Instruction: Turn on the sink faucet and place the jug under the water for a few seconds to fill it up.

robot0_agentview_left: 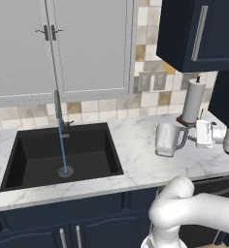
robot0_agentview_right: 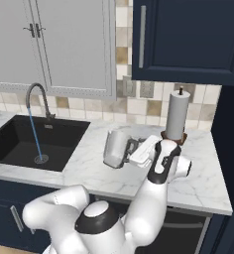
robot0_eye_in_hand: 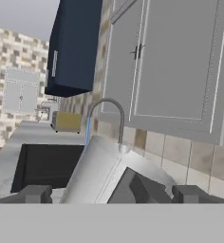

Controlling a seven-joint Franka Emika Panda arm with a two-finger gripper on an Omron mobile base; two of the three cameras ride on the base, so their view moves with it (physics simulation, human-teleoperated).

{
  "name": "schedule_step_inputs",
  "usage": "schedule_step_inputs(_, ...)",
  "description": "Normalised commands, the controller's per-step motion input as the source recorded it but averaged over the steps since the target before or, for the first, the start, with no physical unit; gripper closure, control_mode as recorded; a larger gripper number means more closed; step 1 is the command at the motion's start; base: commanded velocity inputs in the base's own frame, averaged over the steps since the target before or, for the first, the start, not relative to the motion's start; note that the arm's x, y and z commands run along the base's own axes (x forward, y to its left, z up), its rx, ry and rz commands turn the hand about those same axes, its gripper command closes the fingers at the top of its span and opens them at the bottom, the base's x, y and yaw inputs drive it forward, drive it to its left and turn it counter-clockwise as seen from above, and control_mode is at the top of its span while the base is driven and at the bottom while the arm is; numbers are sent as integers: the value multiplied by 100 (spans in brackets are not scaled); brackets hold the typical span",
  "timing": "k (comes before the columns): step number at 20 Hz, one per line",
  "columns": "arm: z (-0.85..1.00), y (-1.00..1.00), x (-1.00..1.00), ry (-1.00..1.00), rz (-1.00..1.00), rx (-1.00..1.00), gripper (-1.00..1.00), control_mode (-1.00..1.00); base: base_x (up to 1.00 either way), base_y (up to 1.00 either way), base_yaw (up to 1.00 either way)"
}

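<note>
The sink faucet (robot0_agentview_left: pixel 57 104) (robot0_agentview_right: pixel 37 89) (robot0_eye_in_hand: pixel 115 111) stands behind the black sink (robot0_agentview_left: pixel 19 160) (robot0_agentview_right: pixel 15 141) (robot0_eye_in_hand: pixel 42 163). A thin blue stream of water (robot0_agentview_left: pixel 62 145) (robot0_agentview_right: pixel 34 134) (robot0_eye_in_hand: pixel 87 130) falls from it to the drain. The pale grey jug (robot0_agentview_left: pixel 166 139) (robot0_agentview_right: pixel 114 148) (robot0_eye_in_hand: pixel 97 173) leans to one side over the marble counter right of the sink, with its handle turned away from the basin. My gripper (robot0_agentview_left: pixel 190 136) (robot0_agentview_right: pixel 137 149) (robot0_eye_in_hand: pixel 115 194) is level with that handle and open. In the hand view one finger (robot0_eye_in_hand: pixel 35 193) shows on each side of the dark handle.
A white paper-towel roll (robot0_agentview_left: pixel 193 101) (robot0_agentview_right: pixel 176 116) stands on the counter just behind my hand. Dark blue wall cabinets (robot0_agentview_left: pixel 199 34) (robot0_agentview_right: pixel 188 39) hang above it. Bare marble counter (robot0_agentview_left: pixel 136 160) (robot0_agentview_right: pixel 89 166) lies between the jug and the sink.
</note>
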Motion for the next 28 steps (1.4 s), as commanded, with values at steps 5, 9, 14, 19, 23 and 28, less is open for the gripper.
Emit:
schedule_step_inputs(5, -12, 0, -36, -17, 0, -7, -100, -100, 0, 0, 0)
schedule_step_inputs(9, -20, 1, -18, -16, 0, -10, -100, -100, 0, 0, 0)
schedule_step_inputs(14, -15, 9, 0, -5, 0, -9, -100, -100, 0, 0, 0)
schedule_step_inputs(19, -1, 14, 0, -7, 0, -9, -100, -100, 0, 0, 0)
schedule_step_inputs(23, 27, 1, -11, -17, 0, -12, -100, -100, 0, 0, 0)
schedule_step_inputs(28, 8, 2, 0, -7, 0, -5, -100, -100, 0, 0, 0)
